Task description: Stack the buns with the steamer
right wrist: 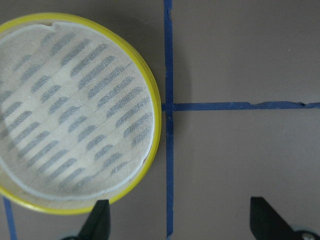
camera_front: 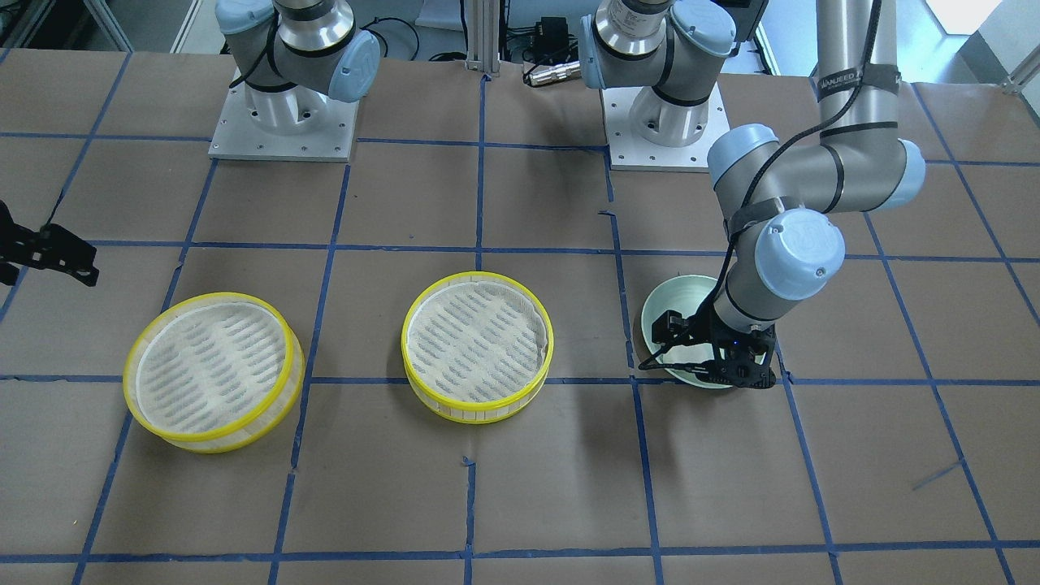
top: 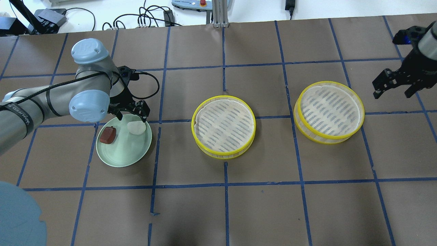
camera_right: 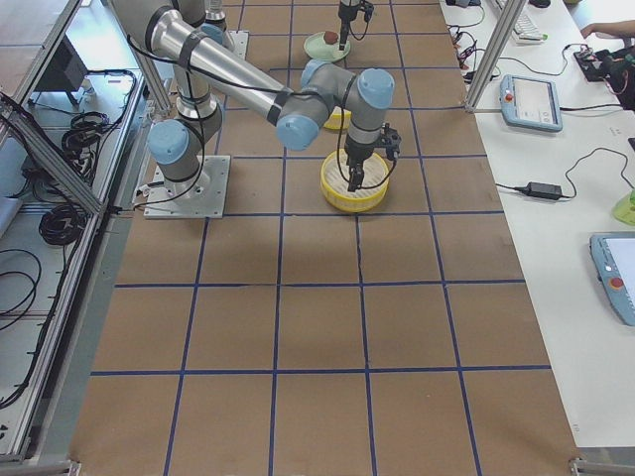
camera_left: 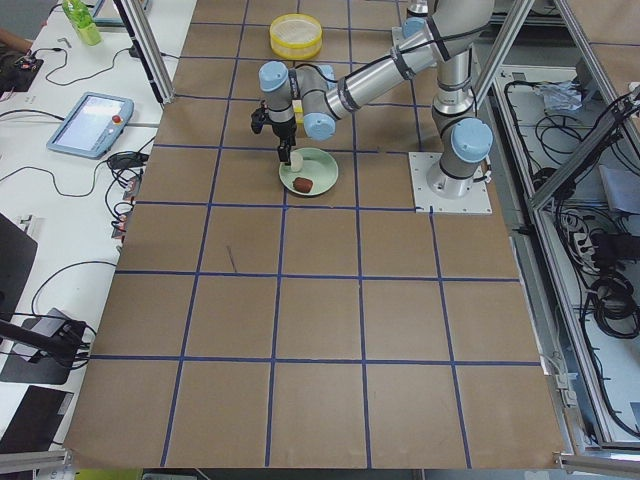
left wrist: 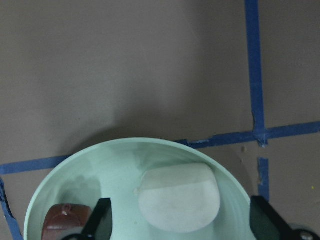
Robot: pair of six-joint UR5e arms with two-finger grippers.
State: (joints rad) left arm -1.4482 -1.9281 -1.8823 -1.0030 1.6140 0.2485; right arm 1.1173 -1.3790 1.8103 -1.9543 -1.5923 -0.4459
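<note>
- The white bun [top: 136, 128] lies on the green plate [top: 123, 153], near the edge farther from the robot. The left hand [top: 132, 118] stands wide over it with a finger on either side and grips nothing. The bun looks soft, so a hard squeeze may dent it and a light one may let it slip on the lift.
- The reddish-brown bun [top: 108, 135] sits near it on the same plate, and a descending finger may nudge it.
- With the white bun so near the rim, a finger may strike the rim and tip or shove the plate across the counter.
- The middle steamer [top: 223, 154] has a raised yellow wall that may clip a bun carried low.
- The right hand [top: 392, 83], wide and empty, hangs beside the other steamer [top: 327, 138], well apart from the plate, so a collision looks unlikely.
</note>
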